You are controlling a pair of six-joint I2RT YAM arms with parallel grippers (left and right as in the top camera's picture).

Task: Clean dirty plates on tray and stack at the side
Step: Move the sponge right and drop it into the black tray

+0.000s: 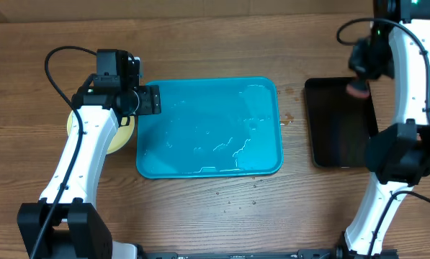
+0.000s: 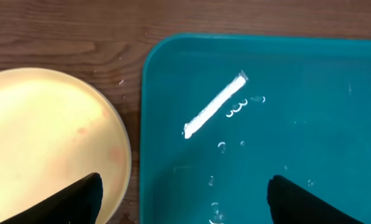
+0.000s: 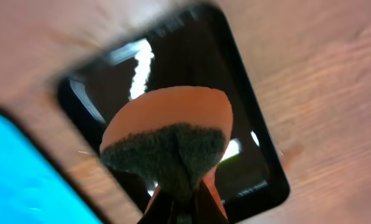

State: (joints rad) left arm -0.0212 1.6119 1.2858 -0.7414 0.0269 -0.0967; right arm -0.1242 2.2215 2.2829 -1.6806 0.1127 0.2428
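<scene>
Resting on table at 9 o'clock of tray [image 1: 209, 173]: pale yellow plate [image 2: 48, 137], faint orange blotches. Spread wide over plate edge and tray rim, gripping nothing: left gripper [image 2: 185, 202]. Inside tray: water beads, streaks. At 3 o'clock, black tray [image 1: 341, 137]; above it, right gripper [image 3: 185, 208] pinching orange sponge [image 3: 166, 118].

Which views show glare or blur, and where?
Left wrist: sharp, one white glare streak on the tray. Right wrist: background blurred, bright reflections on the black tray behind the sponge. Overhead: sharp except the blurred right gripper and sponge, faint glints on the tray.
</scene>
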